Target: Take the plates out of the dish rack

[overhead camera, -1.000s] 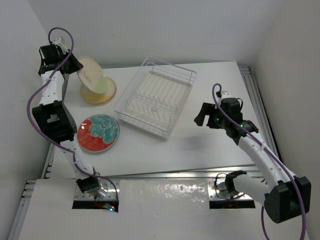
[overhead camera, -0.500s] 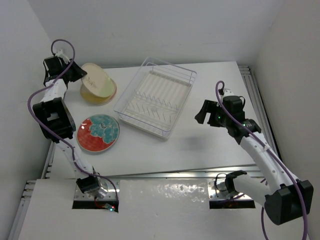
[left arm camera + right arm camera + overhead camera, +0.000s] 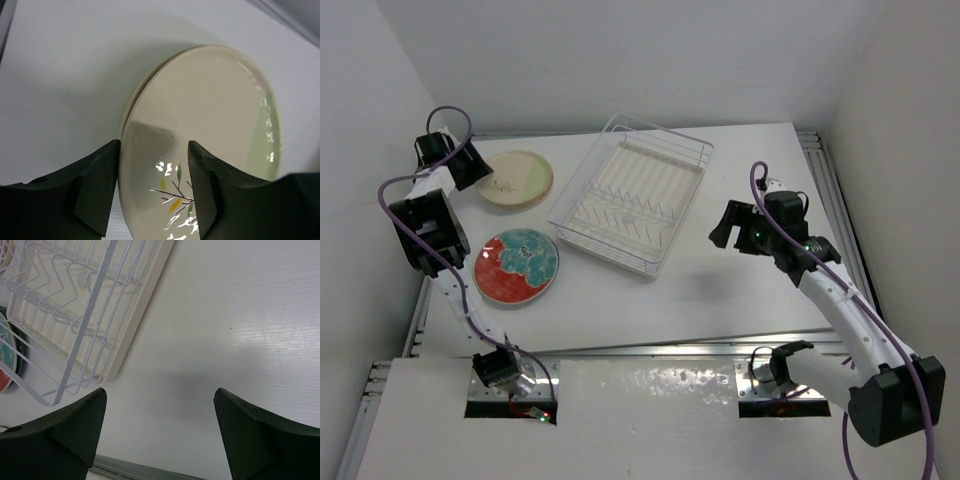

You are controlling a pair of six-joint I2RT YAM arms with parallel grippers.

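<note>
A cream plate with a sprig motif (image 3: 515, 178) lies flat on top of another cream plate at the far left of the table. My left gripper (image 3: 470, 165) is at its left rim. In the left wrist view, my left gripper (image 3: 154, 165) has its fingers on either side of the cream plate's (image 3: 210, 115) rim, opening to let it go. A red-and-teal plate (image 3: 517, 265) lies flat nearer the front. The clear dish rack (image 3: 635, 195) stands in the middle with no plates in it. My right gripper (image 3: 725, 228) hovers open and empty right of the rack; it also shows in the right wrist view (image 3: 160, 405).
The rack's wire insert and whitish base (image 3: 90, 315) fill the upper left of the right wrist view, with the red-and-teal plate's edge (image 3: 4, 360) beyond it. White walls close in on the left, back and right. The table's metal front rail (image 3: 650, 350) runs by the arm bases.
My left gripper has lowered the cream plate from a steep tilt to lying flat on the stack and moved down and toward the front. The right arm has barely moved.
</note>
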